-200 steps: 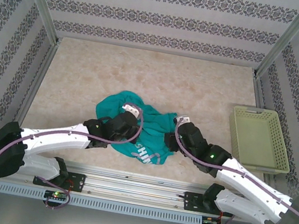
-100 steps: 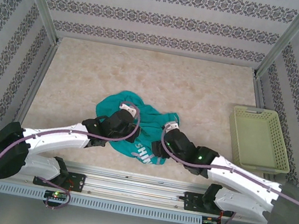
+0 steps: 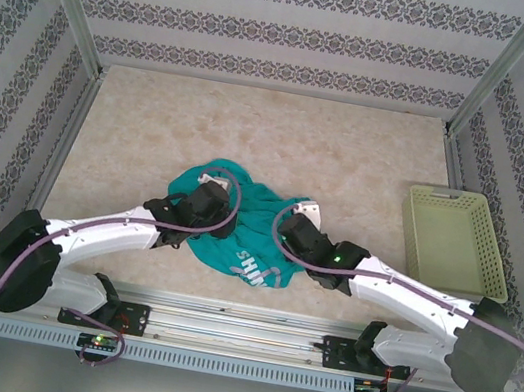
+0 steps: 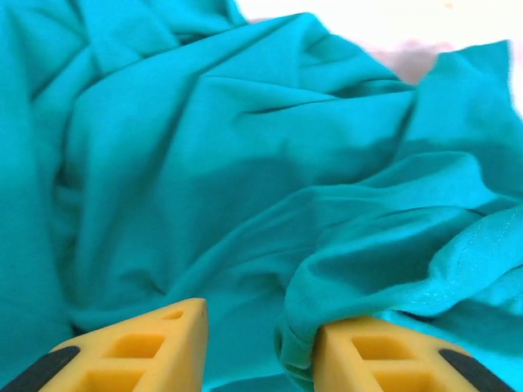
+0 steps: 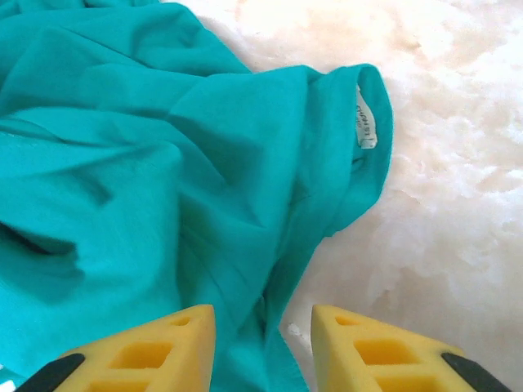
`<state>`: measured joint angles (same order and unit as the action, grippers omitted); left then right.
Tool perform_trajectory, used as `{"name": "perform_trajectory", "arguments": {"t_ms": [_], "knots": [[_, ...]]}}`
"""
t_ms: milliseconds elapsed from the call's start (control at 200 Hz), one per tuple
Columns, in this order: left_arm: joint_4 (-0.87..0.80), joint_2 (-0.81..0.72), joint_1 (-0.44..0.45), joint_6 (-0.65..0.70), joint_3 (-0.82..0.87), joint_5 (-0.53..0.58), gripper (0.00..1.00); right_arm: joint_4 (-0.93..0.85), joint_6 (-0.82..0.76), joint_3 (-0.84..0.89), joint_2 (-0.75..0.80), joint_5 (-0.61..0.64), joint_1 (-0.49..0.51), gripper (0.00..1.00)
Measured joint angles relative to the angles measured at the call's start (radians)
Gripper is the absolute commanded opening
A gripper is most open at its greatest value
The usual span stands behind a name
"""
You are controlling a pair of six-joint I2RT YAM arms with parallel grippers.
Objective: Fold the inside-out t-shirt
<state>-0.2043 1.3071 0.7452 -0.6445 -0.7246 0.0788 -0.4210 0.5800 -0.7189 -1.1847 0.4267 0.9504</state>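
Both arms have swung leftward since the earlier frame: the left tool (image 3: 213,187) now sits over the far-left part of the shirt (image 3: 255,225), and the right tool (image 3: 302,210) has come in from the right fringe. The shirt lies as a crumpled heap on the surface (image 3: 302,142), central and toward the near edge, well apart from the basket (image 3: 445,195) at the right. Both tools are released, their jaws apart and nothing clamped. In the left wrist view a thick fold lies against the inner face of one finger (image 4: 376,355); whether it touches the pad cannot be confirmed at this angle. In the right wrist view the gap straddles the cloth's edge, part fabric and part bare surface, with the collar and its tag (image 5: 365,118) further out.

Risks noted:
- The heap is layered, so a closure by the left tool would likely take several plies and drag the bundle instead of spreading it.
- The right tool, closing where it stands, may catch only a thin edge and slip off, or nip the surface.
- The two arms work close together, so opposing pulls could tangle the cloth or bring the wrists into contact.
- The heap sits near the front edge, so a pull toward the bases could draw it over the rail.
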Motion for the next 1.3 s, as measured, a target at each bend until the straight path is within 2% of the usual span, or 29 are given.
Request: {"name": "perform_trajectory", "arguments": {"t_ms": [325,510,884,1009,1069,1174,1299], "knots": [[-0.028,0.000,0.001,0.013,-0.020,-0.031,0.37,-0.021,-0.037,-0.034,0.074,-0.062,0.003,0.35],[-0.027,0.000,0.006,0.015,-0.020,-0.054,0.37,-0.008,-0.055,-0.138,-0.060,-0.129,0.003,0.34],[-0.026,0.000,0.014,0.015,-0.020,-0.078,0.37,-0.043,-0.052,-0.262,-0.324,-0.123,-0.006,0.32],[-0.026,0.000,0.014,0.015,-0.020,-0.079,0.37,-0.070,-0.047,-0.292,-0.372,-0.093,-0.013,0.42],[-0.026,0.000,0.014,0.015,-0.020,-0.079,0.37,-0.079,-0.045,-0.303,-0.387,-0.077,-0.016,0.44],[-0.027,0.000,0.014,0.015,-0.021,-0.079,0.37,-0.082,-0.046,-0.307,-0.400,-0.068,-0.026,0.37],[-0.027,0.002,0.014,0.015,-0.024,-0.078,0.35,-0.080,-0.041,-0.307,-0.405,-0.068,-0.034,0.22]]}}
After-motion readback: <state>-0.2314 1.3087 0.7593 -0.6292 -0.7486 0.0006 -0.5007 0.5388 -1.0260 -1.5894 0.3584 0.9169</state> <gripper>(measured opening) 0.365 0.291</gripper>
